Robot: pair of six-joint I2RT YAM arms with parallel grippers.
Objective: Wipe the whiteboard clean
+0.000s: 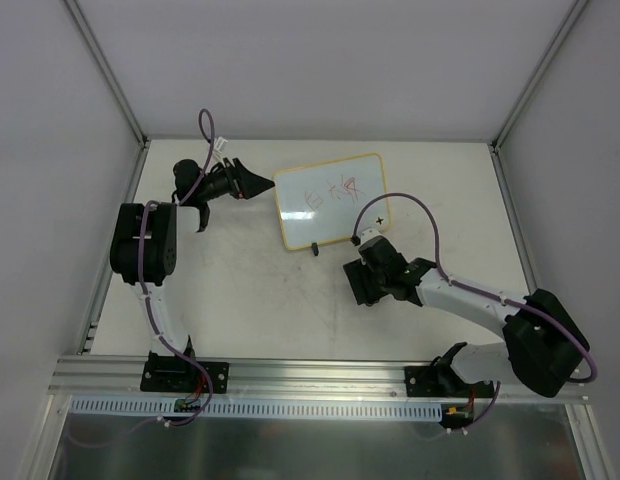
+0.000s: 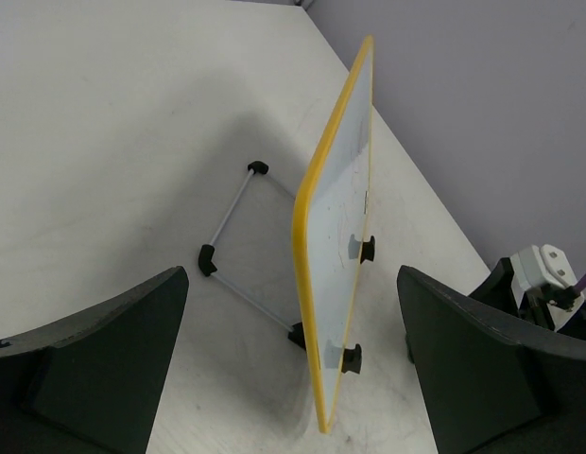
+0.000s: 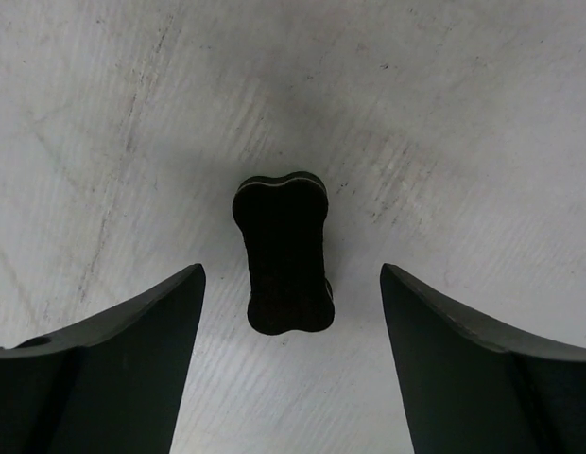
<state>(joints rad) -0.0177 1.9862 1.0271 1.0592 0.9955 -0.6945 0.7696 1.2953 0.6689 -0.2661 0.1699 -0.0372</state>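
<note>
Your left gripper (image 1: pixel 260 184) stands wide open at the left edge of the whiteboard (image 1: pixel 330 198) without touching it. The board is propped on its wire stand (image 2: pixel 238 248) toward the far middle of the table (image 1: pixel 250 300), with red marks on its face. Your right gripper (image 1: pixel 367 285) hangs with its jaws apart on either side of the black eraser (image 3: pixel 284 253), clear of it.

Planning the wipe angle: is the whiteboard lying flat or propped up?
Propped up: the left wrist view shows the whiteboard standing on edge, braced by a wire stand behind it.
</note>
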